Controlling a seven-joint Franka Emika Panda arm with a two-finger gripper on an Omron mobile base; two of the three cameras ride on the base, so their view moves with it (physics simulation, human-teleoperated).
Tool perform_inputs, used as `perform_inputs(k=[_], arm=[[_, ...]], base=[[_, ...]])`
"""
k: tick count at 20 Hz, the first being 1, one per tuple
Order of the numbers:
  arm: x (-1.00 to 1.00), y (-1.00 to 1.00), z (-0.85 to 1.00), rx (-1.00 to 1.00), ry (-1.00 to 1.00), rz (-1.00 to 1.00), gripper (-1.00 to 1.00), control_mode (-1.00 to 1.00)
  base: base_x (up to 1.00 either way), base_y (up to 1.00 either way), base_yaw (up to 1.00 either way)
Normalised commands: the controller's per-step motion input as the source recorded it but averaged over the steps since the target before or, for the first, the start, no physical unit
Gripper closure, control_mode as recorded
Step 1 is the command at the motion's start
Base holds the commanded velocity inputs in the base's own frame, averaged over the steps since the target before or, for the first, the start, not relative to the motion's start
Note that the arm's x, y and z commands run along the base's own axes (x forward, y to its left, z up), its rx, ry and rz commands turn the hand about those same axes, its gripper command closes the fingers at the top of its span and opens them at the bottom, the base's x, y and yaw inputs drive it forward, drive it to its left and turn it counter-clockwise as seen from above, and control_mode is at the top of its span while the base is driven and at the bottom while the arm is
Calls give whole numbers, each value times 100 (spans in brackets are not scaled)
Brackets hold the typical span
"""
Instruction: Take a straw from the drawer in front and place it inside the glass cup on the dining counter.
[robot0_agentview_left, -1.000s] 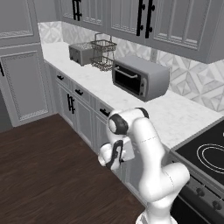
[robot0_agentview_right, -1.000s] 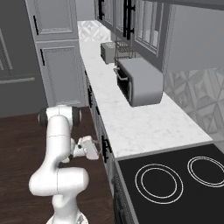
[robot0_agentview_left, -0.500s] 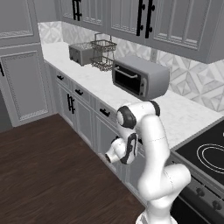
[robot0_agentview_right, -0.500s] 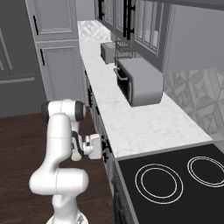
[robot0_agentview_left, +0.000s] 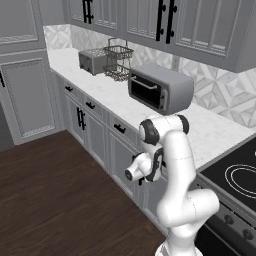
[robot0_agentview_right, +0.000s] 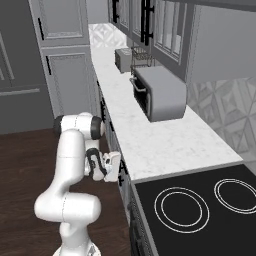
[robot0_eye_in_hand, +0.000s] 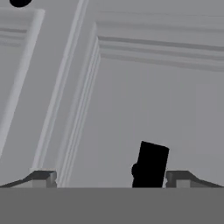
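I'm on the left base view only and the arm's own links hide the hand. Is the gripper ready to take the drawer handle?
Observer: In the hand view the gripper is open, fingertips spread wide.
Operator: Is the handle between them?
Observer: Yes. The black handle stands in the gap, far nearer the fingertip at that picture's right, with the drawer panel right behind it.
Operator: Has the drawer come out at all?
Observer: Seemingly not. From the right base view the hand sits at the cabinet fronts just under the counter edge, and nothing juts out there.
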Motion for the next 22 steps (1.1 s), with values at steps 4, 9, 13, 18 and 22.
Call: perform_inputs(k=[4,9,13,18,22], arm=[[27,-11,-36,1,8,5,-100,-100],[-12,-16,-2,0,-3,1,-100,-100],[-29,-27,1,0,-10,0,-100,-100],[-23,-31,17,0,-13,0,-100,-100],[13,-17,4,0,-2,0,-100,-100]], base=[[0,0,0],[0,0,0],[0,0,0],[0,0,0],[0,0,0]])
